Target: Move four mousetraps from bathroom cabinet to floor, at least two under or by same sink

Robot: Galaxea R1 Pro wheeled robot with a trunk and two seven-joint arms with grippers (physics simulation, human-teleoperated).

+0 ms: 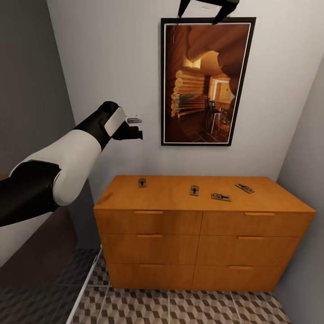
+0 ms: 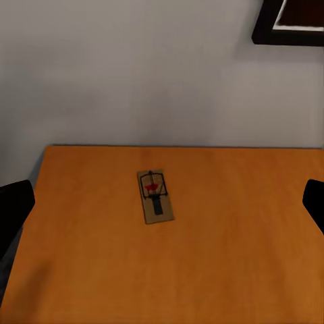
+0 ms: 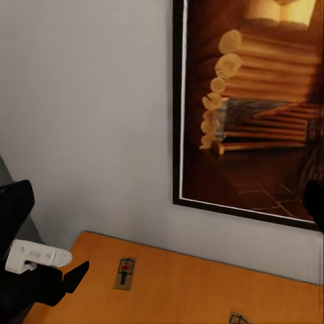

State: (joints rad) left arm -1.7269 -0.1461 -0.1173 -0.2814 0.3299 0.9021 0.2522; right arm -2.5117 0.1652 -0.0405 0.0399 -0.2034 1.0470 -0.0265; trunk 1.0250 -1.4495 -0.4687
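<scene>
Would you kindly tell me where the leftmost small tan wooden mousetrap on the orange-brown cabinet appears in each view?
Head view: leftmost small tan wooden mousetrap lies on the left part of the orange-brown wooden cabinet top.
Left wrist view: it sits mid-picture.
Right wrist view: it lies low, left of centre.
Shared landmark: dark-framed log-cabin picture on the wall.

Home interior, small bathroom corner: plain grey walls (image 1: 103, 54), framed log-cabin picture (image 1: 208, 81) hung above a wooden cabinet (image 1: 202, 234), cube-pattern tiled bathroom floor (image 1: 180, 308), simulator render look.
</scene>
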